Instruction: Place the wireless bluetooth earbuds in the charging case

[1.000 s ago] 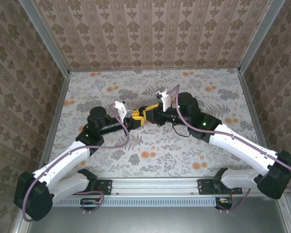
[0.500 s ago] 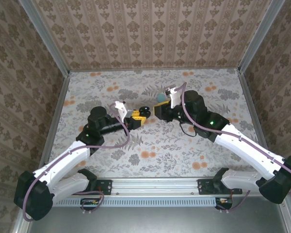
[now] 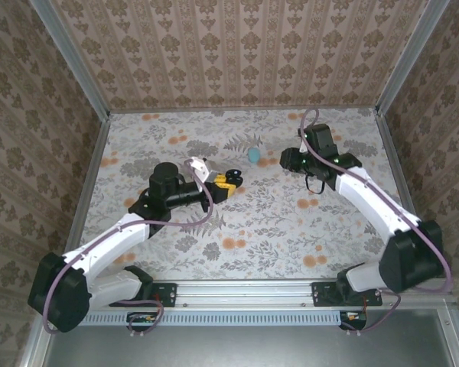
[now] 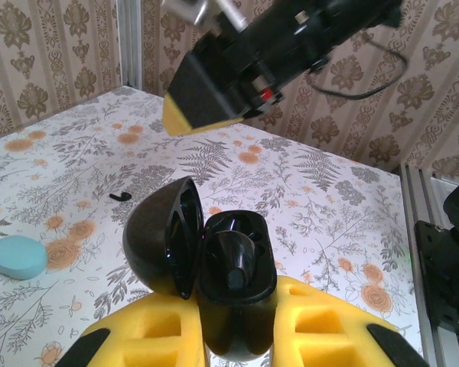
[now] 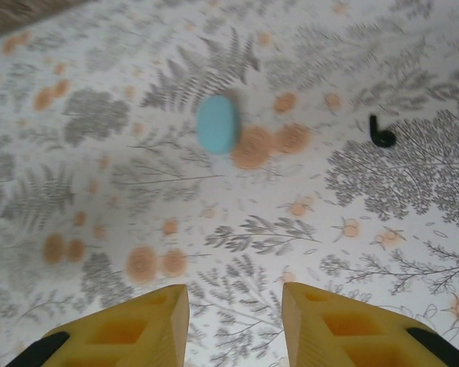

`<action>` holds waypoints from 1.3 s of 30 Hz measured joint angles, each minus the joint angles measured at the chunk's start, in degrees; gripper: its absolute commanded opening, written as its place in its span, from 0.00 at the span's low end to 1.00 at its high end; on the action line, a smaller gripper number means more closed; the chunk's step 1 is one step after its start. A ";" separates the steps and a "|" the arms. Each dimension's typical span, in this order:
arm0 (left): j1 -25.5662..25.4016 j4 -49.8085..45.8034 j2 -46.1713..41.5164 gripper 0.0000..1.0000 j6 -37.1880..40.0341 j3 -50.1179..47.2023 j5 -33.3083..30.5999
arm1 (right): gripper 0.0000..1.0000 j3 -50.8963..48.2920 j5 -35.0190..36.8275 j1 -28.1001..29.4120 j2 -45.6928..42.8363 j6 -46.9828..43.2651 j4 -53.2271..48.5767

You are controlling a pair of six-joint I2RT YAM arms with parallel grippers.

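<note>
Frankly, the spread right claw [image 5: 233, 292] could flick the tiny earbud [image 5: 381, 134] ahead away; the left claw [image 4: 237, 329] pinches the charging case [image 4: 229, 264].

Teal oval shell [image 5: 216, 124], glossy black hinged case [image 4: 233, 279], yellow fingers [image 5: 130, 325], orange-and-grey floral table [image 3: 245, 229]

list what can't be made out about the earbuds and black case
- Inside the open black case, left wrist view: dark on dark; full or empty cannot be told.
- Case base: pinched sides hidden by the left gripper's fingers.
- Teal oval, right wrist view: blurred, no seam readable.
</note>
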 measured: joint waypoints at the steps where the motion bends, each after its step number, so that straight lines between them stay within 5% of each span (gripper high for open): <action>1: 0.00 0.00 0.20 0.00 0.11 0.13 0.09 | 0.35 1.53 -0.57 -1.22 3.15 -0.20 -0.35; 17: -0.44 -2.45 -2.54 0.00 1.38 0.02 -1.38 | 0.32 25.44 -2.69 -8.85 35.50 -0.81 -6.08; 29: -0.44 -3.21 -1.66 0.00 1.90 0.52 -1.55 | 0.30 32.54 -4.31 -8.81 44.22 -1.42 -10.21; 39: -0.44 -4.09 -1.18 0.00 3.30 3.13 -1.57 | 0.25 28.02 -6.82 -8.04 43.06 -2.75 -10.08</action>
